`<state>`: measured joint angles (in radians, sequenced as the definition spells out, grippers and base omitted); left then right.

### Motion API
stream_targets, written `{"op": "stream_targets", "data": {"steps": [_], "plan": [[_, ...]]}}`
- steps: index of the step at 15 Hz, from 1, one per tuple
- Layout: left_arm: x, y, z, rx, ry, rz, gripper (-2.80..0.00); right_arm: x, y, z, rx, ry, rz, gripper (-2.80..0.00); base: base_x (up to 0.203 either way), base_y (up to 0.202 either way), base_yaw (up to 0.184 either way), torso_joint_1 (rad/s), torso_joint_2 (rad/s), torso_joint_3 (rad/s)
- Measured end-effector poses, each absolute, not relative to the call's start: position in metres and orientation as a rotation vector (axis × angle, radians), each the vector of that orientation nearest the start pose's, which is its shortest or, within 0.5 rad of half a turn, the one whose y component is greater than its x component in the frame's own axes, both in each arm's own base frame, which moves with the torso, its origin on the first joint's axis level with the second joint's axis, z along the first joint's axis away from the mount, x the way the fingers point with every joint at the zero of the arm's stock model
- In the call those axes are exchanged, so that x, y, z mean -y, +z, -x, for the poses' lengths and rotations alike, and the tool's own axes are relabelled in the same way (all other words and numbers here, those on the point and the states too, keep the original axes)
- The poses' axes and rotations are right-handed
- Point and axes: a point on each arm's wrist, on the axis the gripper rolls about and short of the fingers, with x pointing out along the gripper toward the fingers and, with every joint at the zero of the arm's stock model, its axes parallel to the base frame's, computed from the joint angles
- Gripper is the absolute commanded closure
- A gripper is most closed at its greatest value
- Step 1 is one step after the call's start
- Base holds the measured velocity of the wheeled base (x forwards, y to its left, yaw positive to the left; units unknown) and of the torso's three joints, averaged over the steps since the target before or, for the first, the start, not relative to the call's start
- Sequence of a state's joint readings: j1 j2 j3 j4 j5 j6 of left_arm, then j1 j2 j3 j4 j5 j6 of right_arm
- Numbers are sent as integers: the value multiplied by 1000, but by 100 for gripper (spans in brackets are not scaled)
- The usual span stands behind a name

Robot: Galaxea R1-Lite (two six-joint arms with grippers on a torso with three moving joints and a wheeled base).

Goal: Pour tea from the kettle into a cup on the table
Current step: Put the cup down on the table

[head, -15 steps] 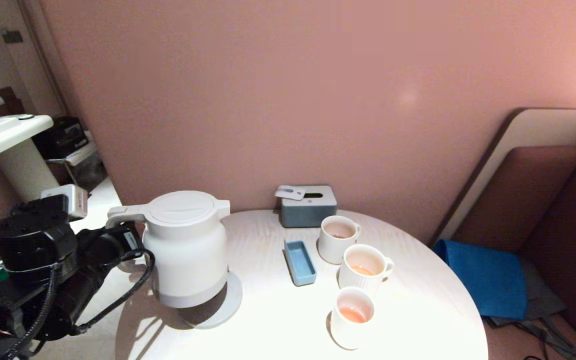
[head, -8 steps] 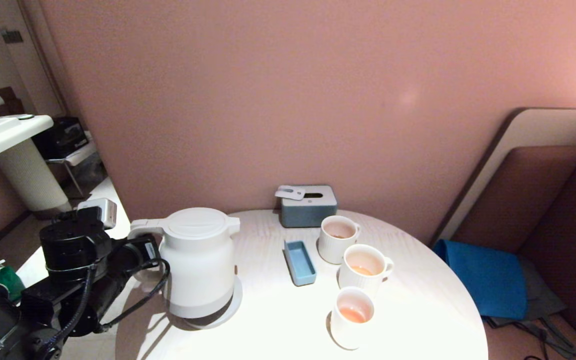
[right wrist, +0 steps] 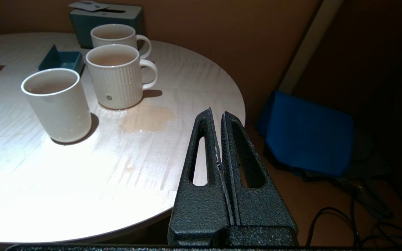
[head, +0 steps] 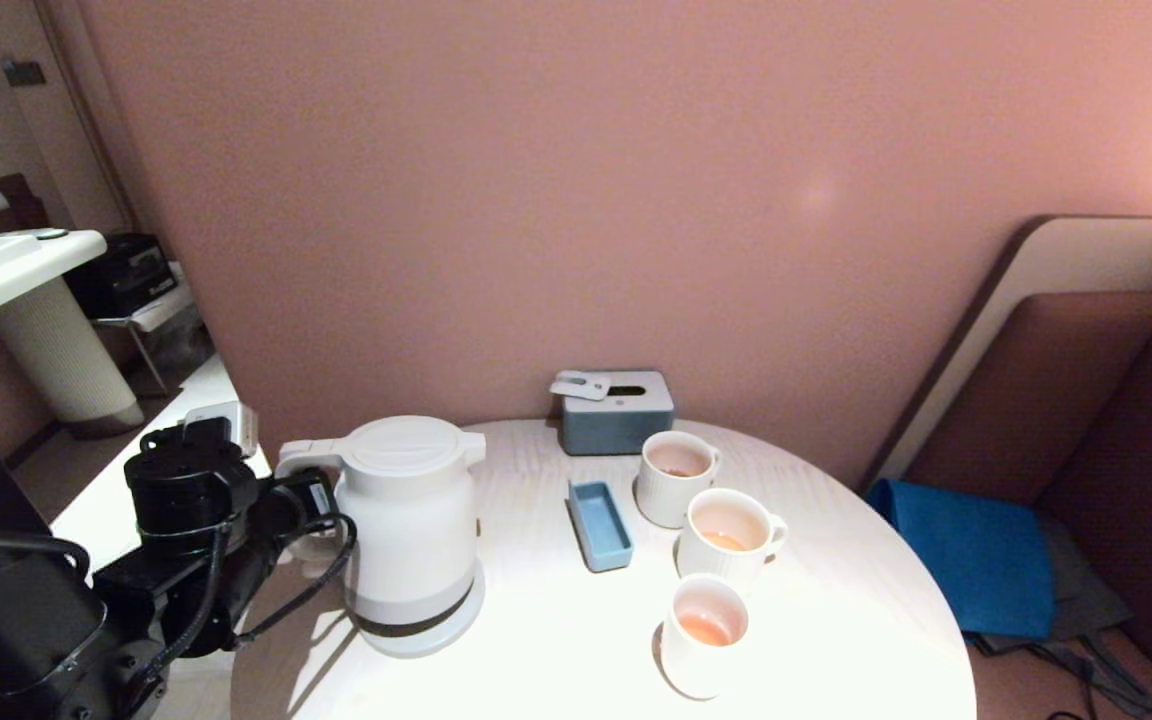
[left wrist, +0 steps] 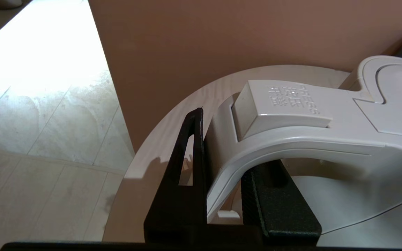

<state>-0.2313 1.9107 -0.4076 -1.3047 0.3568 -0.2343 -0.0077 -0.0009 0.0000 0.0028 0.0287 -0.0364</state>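
The white kettle (head: 411, 530) is upright at the left of the round pale table (head: 836, 620), over its flat grey base (head: 441, 632); a thin dark gap shows under its bottom band. My left gripper (head: 308, 495) is shut on the kettle's loop handle (left wrist: 291, 139), one finger (left wrist: 192, 146) outside the loop and one inside. Three white cups (head: 676, 478) (head: 729, 540) (head: 704, 635) stand in a row at the right, each with some pale orange tea (head: 706, 628). My right gripper (right wrist: 217, 113) is shut and empty, off the table's near right edge.
A small blue tray (head: 600, 525) lies between kettle and cups. A grey tissue box (head: 616, 410) stands at the back by the wall. A tea puddle (right wrist: 148, 118) lies beside the middle cup. Blue cloth (head: 976, 565) lies on the seat at the right.
My left gripper has carried the kettle to the right and downward, from beside and above the grey base to right over it. The cups and right arm have not moved.
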Motion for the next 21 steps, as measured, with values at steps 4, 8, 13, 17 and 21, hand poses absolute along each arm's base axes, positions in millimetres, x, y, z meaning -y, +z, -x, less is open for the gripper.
{"op": "stream_targets", "data": {"steps": [4,8,13,17,21], "plan": [[59,86,-285,-195,150,166,0,-1,75,23,-2,20,36,0,0,0,0,0,0,0],[59,75,-287,-228,157,160,0,-1,75,23,-2,21,36,0,0,0,0,0,0,0],[59,73,-283,-246,156,152,0,-1,75,23,-2,21,36,0,0,0,0,0,0,0],[58,81,-271,-240,146,150,0,-1,75,23,-2,21,36,0,0,0,0,0,0,0],[57,83,-267,-236,143,148,0,-1,75,23,-2,20,36,0,0,0,0,0,0,0]]}}
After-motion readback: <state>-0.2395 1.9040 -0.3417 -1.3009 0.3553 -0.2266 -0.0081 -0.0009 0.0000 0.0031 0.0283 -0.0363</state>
